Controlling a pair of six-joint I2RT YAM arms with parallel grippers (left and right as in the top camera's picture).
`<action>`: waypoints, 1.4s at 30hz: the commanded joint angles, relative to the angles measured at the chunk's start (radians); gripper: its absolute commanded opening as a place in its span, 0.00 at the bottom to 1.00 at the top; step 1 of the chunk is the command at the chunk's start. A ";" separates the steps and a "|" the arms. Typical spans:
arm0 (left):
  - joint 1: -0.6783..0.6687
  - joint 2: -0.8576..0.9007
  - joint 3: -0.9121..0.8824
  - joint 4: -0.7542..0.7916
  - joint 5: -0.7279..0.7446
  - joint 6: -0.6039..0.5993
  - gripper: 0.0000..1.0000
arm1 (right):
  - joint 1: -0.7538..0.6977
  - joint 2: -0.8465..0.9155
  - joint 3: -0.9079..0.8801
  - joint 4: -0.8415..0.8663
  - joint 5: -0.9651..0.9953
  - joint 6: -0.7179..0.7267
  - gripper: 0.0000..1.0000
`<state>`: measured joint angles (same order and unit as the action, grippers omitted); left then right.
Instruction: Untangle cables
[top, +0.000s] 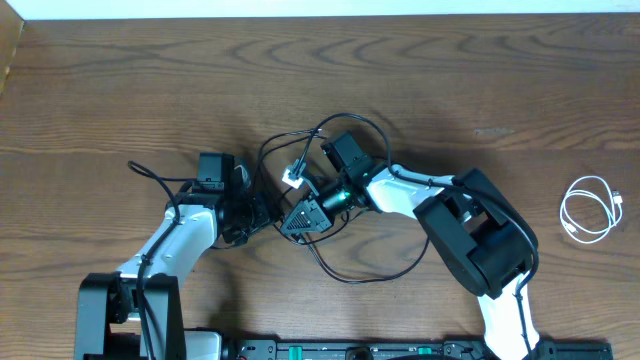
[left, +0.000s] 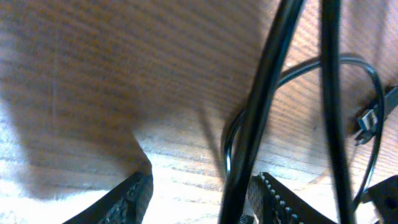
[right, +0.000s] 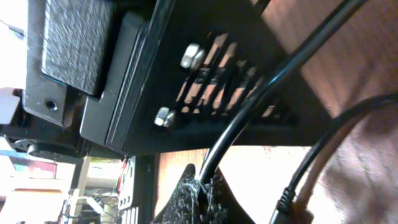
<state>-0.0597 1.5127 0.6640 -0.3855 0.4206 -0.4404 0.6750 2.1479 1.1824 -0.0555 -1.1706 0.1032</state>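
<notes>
Left end effector wide, a black cable between its fingers; right end effector clamped on a black cable; white cable coiled at right on the counter

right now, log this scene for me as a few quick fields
surface: wooden table
black cables: tangled at the centre, between the two arms
white cable: coiled alone on the right arm's side, apart from the tangle
left jaws: apart, one black cable running between them
right jaws: at the tangle, shut
</notes>
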 joint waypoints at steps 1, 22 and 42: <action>0.004 0.025 -0.021 -0.059 -0.147 -0.035 0.57 | -0.026 0.014 -0.006 -0.009 -0.013 0.003 0.01; 0.005 0.025 -0.021 -0.182 -0.476 -0.057 0.31 | -0.055 -0.104 -0.006 -0.064 -0.010 0.005 0.01; 0.004 0.025 -0.021 -0.178 -0.482 -0.104 0.29 | 0.049 -0.541 -0.006 -0.302 0.665 -0.015 0.01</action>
<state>-0.0608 1.5028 0.6811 -0.5556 -0.0071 -0.5282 0.7071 1.6493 1.1790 -0.3550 -0.6155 0.1123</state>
